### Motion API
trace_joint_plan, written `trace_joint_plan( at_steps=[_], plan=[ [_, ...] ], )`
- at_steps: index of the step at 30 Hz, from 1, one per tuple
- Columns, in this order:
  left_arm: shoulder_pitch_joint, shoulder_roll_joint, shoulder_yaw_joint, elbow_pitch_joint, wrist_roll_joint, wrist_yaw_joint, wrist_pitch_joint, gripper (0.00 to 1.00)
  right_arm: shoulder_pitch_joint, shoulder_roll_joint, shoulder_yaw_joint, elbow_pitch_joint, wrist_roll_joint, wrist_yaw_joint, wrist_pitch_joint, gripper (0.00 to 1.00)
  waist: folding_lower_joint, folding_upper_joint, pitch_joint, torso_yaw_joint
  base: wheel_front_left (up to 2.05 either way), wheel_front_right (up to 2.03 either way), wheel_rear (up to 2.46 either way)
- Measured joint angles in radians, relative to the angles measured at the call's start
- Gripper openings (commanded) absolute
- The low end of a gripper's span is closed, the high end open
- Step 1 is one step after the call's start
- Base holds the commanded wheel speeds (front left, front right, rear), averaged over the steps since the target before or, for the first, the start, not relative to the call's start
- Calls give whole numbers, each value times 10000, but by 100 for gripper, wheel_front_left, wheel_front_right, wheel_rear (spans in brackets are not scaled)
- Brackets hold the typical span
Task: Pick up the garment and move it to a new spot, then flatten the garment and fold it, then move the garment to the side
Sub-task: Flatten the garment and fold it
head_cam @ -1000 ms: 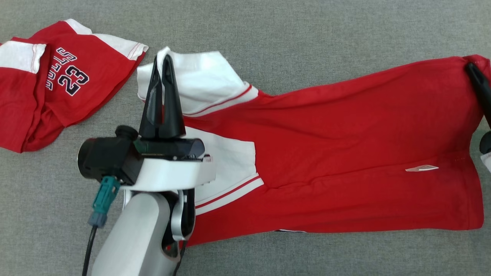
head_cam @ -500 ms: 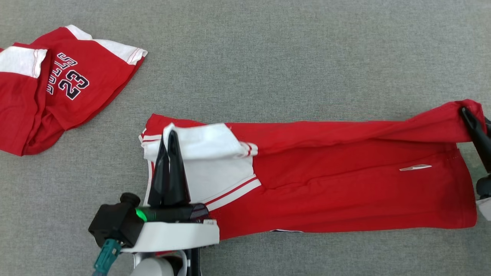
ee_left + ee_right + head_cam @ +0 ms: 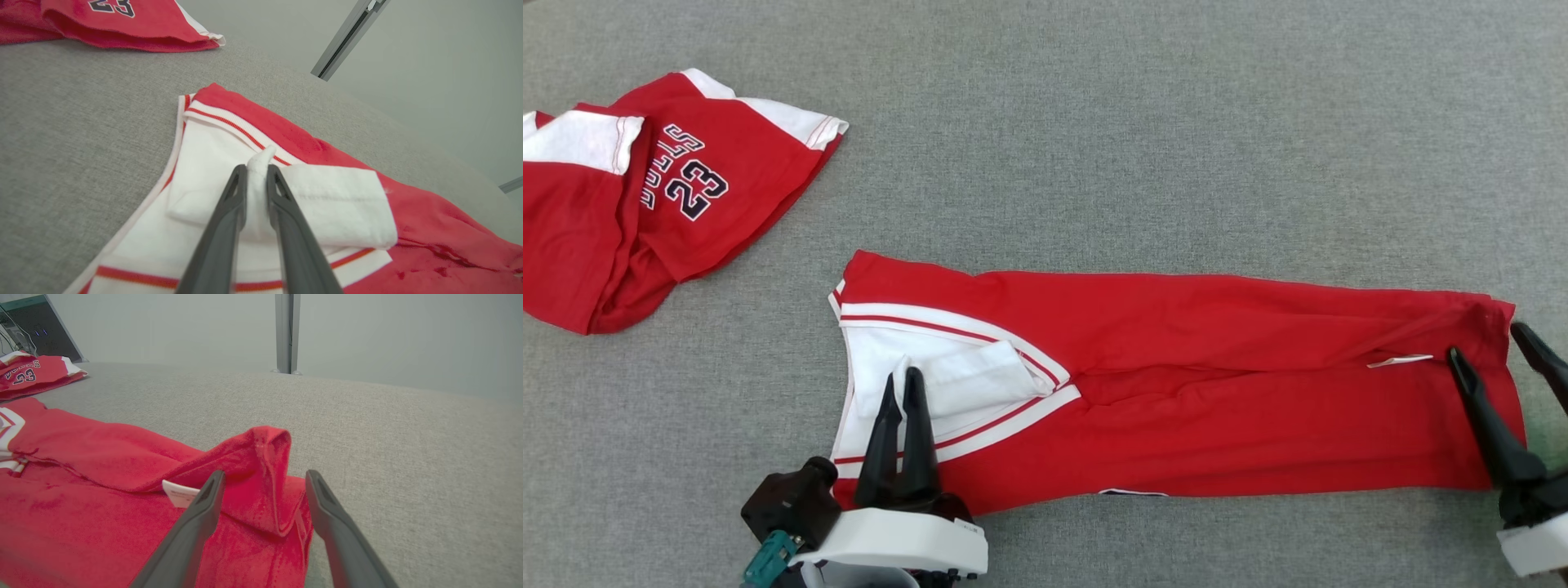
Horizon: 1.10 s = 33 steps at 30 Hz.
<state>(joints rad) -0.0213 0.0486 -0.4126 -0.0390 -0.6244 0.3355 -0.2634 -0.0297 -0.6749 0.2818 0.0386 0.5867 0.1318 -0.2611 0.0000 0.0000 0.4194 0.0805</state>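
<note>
The garment (image 3: 1217,392), a red jersey with white sleeves, lies folded lengthwise across the grey table. At its left end, my left gripper (image 3: 903,380) is low over the white sleeve (image 3: 327,196). The left wrist view shows its fingers (image 3: 229,212) nearly together, with a peak of white cloth pinched between them. At the right end, my right gripper (image 3: 1485,343) stands open. The red hem corner (image 3: 265,457) lies loose between its spread fingers (image 3: 204,506), touching neither.
A second red jersey (image 3: 686,188) printed with "23" lies crumpled at the far left. A small white label (image 3: 1401,360) sticks out near the garment's right end. Bare grey table (image 3: 1135,122) stretches beyond the garment. A metal post (image 3: 288,332) stands behind the table's far edge.
Both grippers pulled the garment's far edge toward me and down, folding it in half lengthwise. The right gripper opened and let go of the hem. The camera shifted slightly.
</note>
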Motion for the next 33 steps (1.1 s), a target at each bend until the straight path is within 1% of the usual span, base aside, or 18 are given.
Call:
trace_joint_plan(
  at_steps=[1, 4, 6, 12, 17, 19, 21, 23, 27, 33],
  plan=[
    [16, 2, 4, 100, 29, 2, 0, 100, 180, 63, -65, -56, 0, -2, 0, 100, 0, 0, -33, -1, 0, 0, 0],
    [69, 2, 79, 259, 318, 73, 0, 100, 600, 190, -155, -384, 75, -2, 0, 100, 0, 0, -142, -11, 0, 0, 0],
    [88, 2, 188, 247, 859, 163, 2, 100, 877, 263, -242, -610, 113, -2, 0, 100, 0, 0, -227, -24, 0, 0, 0],
    [53, 2, 581, -627, 2754, 355, 0, 100, 1115, 587, -800, -1651, 215, -2, 0, 100, 0, 0, -544, -115, 0, 0, 0],
    [4, 0, 748, -1208, 3758, 355, 0, 100, 1026, 915, -1386, -1946, 12, -4, 0, 100, 0, 0, -918, -219, 0, 0, 0],
    [2, 2, 865, -1241, 4169, 261, 0, 100, 825, 1124, -1682, -1996, -245, -4, 0, 100, 0, 0, -1175, -293, 0, 0, 0],
    [3, 2, 886, -1175, 4268, 203, 0, 100, 769, 1204, -1732, -1990, -318, -4, 0, 100, 0, 0, -1269, -321, 0, 0, 0],
    [12, 2, 907, -1012, 4544, 25, 0, 100, 718, 1329, -1776, -1885, -445, -4, 0, 100, 0, 0, -1466, -377, 0, 0, 0],
    [244, 15, 959, -453, 4696, -280, 0, 100, 811, 1567, -1626, -1522, -631, -4, 0, 100, 0, 0, -1876, -488, 0, 0, 0],
    [613, 36, 1085, 142, 4752, -506, 2, 100, 1096, 1866, -1336, -1081, -704, -4, 0, 100, 0, 0, -2299, -667, 0, 0, 0]
  ],
)
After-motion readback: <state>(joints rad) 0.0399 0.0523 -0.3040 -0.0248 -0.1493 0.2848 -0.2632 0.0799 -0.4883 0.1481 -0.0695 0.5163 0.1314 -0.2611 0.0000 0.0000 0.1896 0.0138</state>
